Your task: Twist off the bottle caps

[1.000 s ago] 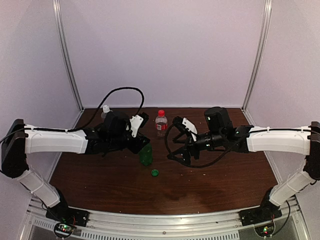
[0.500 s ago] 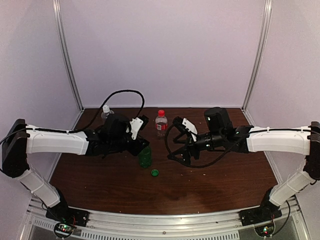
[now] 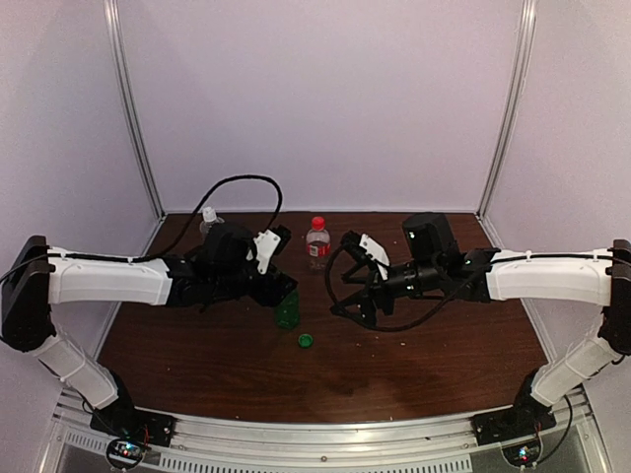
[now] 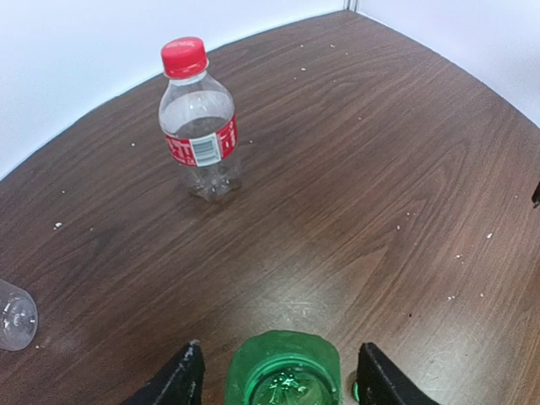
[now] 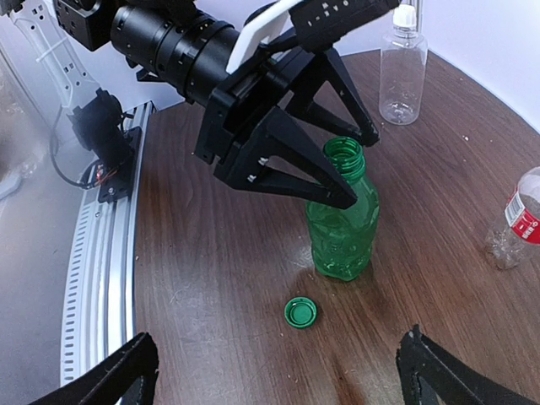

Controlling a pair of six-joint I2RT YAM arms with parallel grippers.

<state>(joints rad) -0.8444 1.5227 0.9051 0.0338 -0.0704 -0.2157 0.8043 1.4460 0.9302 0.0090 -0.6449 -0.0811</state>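
The left gripper [image 4: 281, 369], clamped tight on the green bottle [image 5: 342, 232] a moment ago, now has its jaws parted to either side of the bottle, a clear gap showing between each finger and the plastic.

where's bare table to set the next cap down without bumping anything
Widest free patch: the near strip of table between the green cap and the front rail. Also bare wood right of the red-capped bottle. Crowded: the centre, where the left gripper straddles the green bottle with the right gripper close by.
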